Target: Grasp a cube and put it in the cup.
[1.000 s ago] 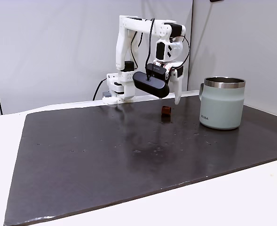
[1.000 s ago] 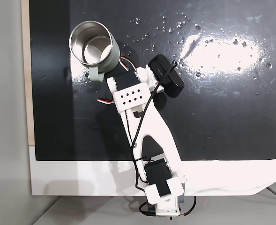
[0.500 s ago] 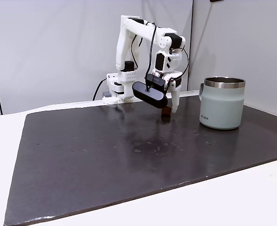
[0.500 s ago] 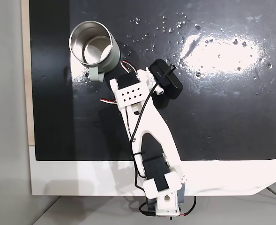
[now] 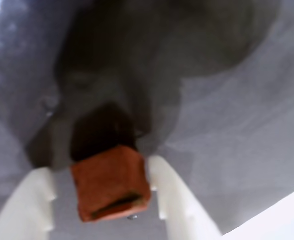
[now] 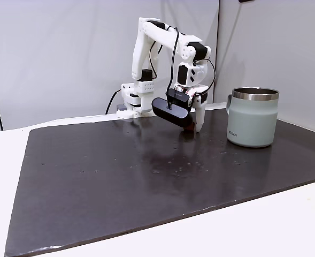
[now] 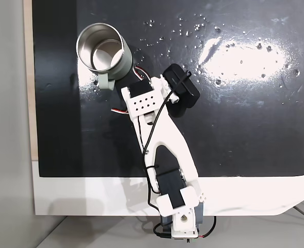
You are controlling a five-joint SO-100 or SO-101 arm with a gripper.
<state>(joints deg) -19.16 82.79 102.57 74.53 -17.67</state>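
Lowered since before, claw (image 5: 102, 200) is open, fingers either side of cube (image 5: 111, 182).

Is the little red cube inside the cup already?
No, in the wrist view the cube sits on the dark mat between the gripper fingers, and the cup looks empty from above.
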